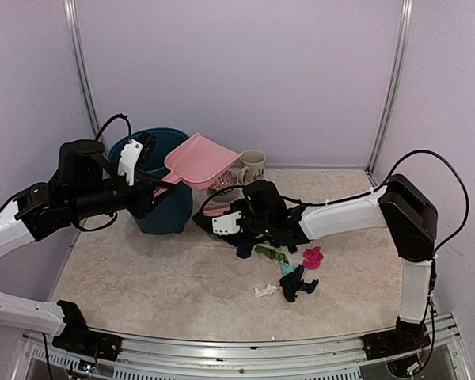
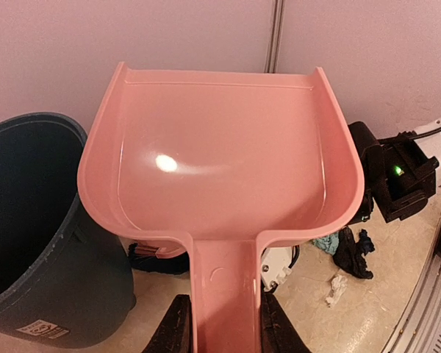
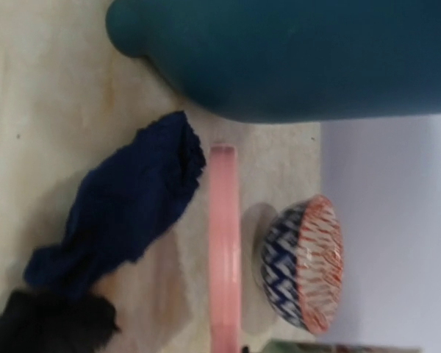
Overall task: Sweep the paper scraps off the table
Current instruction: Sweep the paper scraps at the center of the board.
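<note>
The paper scraps lie in a loose cluster right of the table's [image 1: 142, 277] centre: green [image 1: 271, 253], magenta [image 1: 312, 256], black [image 1: 294, 283], white [image 1: 264, 290]. My left gripper [image 1: 153, 192] is shut on the handle of a pink dustpan [image 2: 220, 154], held in the air next to the bin; its fingers [image 2: 175, 327] flank the handle. The pan looks empty. My right gripper [image 1: 222, 215] sits low left of the scraps, on a pink brush [image 3: 225, 250] that juts from it. A navy scrap [image 3: 121, 206] and a black one [image 3: 48, 323] lie beside the brush.
A teal bin [image 1: 154, 198] stands at the back left, beside the dustpan. A patterned bowl [image 3: 305, 261] and a mug [image 1: 252, 166] stand by the back wall. The metal rail [image 1: 285, 356] runs along the front edge.
</note>
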`<state>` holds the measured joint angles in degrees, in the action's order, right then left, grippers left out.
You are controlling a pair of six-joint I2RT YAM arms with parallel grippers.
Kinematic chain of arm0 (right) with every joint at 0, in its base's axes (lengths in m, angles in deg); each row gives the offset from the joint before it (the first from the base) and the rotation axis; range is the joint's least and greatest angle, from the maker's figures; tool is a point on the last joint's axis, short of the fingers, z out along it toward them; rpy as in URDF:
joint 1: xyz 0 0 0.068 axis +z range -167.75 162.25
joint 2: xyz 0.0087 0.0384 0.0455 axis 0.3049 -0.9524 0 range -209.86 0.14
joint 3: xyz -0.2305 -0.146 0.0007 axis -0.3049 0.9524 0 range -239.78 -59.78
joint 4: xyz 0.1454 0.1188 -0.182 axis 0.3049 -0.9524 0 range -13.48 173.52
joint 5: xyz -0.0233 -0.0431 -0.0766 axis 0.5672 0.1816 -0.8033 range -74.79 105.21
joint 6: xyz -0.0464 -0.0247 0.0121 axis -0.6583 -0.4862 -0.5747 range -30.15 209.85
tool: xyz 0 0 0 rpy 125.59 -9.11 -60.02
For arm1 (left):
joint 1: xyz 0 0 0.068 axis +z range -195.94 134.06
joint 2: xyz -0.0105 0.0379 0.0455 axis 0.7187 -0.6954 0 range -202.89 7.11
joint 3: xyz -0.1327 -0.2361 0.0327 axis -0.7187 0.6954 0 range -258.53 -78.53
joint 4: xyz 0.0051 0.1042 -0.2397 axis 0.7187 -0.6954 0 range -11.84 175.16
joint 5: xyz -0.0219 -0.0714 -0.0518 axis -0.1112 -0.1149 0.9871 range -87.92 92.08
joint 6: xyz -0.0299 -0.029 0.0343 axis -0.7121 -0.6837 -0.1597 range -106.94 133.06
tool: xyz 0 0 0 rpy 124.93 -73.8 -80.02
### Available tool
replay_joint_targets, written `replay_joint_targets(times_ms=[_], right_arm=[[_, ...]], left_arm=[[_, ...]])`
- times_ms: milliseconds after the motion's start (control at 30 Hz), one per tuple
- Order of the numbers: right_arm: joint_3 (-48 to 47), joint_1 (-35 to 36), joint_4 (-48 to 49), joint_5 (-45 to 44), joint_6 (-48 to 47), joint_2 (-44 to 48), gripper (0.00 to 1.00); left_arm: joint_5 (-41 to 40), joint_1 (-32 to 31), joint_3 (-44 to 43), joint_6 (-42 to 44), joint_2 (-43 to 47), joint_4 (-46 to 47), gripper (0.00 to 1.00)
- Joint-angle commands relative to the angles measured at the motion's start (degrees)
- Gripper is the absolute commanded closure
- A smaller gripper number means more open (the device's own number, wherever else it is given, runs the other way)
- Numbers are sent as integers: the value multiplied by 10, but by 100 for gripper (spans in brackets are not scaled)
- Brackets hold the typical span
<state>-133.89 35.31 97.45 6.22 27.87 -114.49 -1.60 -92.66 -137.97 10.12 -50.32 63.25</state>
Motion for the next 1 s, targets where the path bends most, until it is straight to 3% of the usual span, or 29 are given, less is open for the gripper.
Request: replay_joint_targets(times_ms=[0, 167, 367, 967], right_arm=[[-43, -4, -11, 22, -9, -40, 100], [-40, -3, -65, 42, -10, -47, 100], [21, 5, -104, 69, -3, 10, 100], [210, 61, -222, 93, 126, 288, 100]], left_arm=[[-8, -3, 4, -1, 9, 17, 100], [-10, -3, 5, -1, 8, 17, 100], [-9, -3, 4, 0, 5, 17, 100], [-4, -3, 3, 0, -4, 13, 100]])
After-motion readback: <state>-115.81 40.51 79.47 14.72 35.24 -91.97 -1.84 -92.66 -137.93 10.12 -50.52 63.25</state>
